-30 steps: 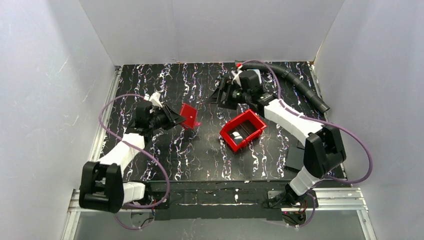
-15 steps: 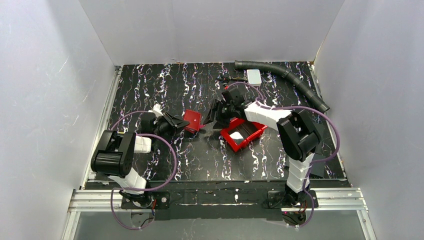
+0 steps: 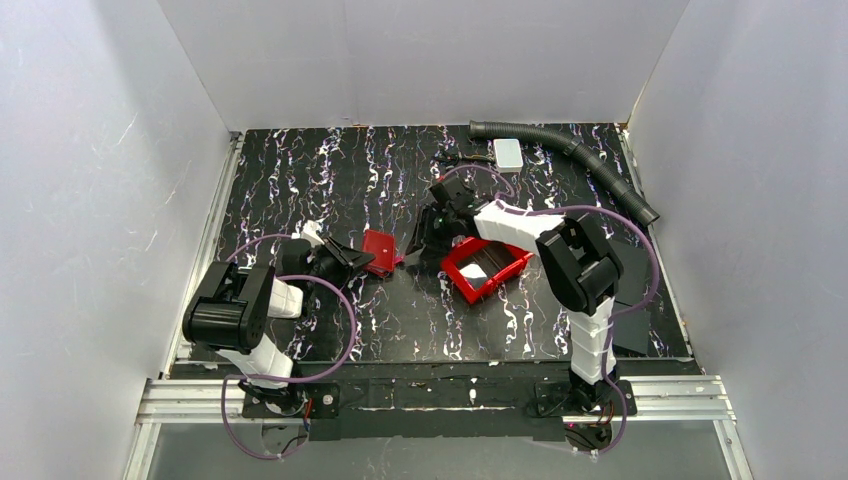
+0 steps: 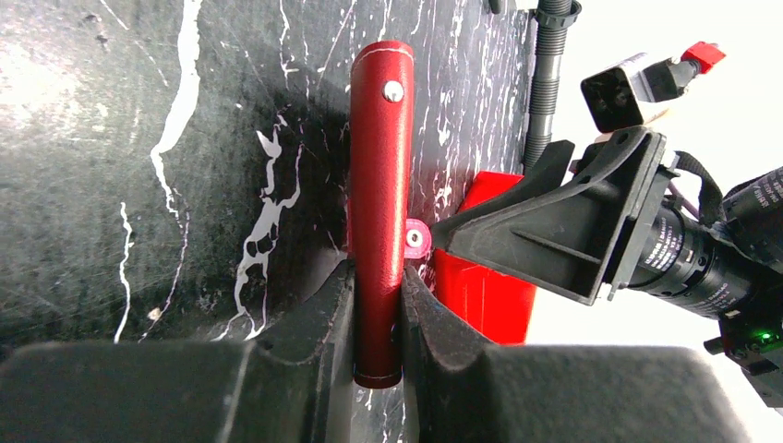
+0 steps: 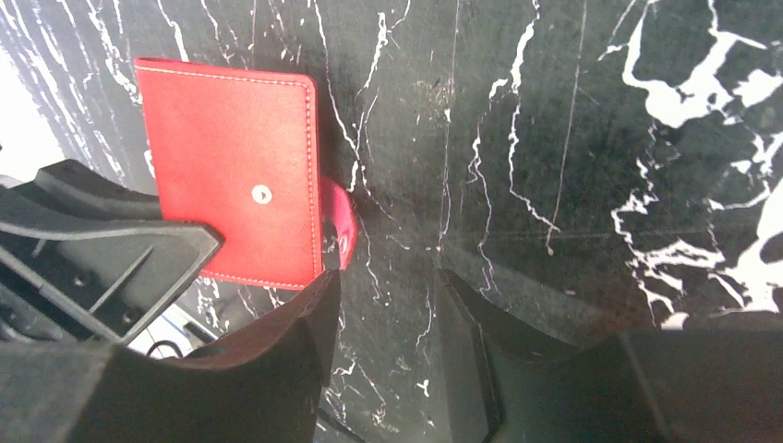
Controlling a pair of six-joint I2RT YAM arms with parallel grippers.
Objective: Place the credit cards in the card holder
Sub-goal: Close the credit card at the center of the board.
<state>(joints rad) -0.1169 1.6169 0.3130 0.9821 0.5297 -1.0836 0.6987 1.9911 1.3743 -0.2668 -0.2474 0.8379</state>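
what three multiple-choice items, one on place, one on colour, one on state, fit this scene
1. In the top view, the bright red plastic bin lies where from the dark red folding wallet?
A) left
B) right
C) on it
2. The wallet's small round snap is:
A) silver
B) green
C) blue
3. The left fingers are:
A) spread clear of the wallet
B) clamped on the wallet
C) out of view

Key: 1 B, the bin shows right of the wallet. 2 A, it glints silver in the right wrist view. 3 B, both press the wallet's edge in the left wrist view.

Marbled table (image 3: 300, 170) bears bin (image 3: 500, 281), probably hose (image 3: 540, 133).
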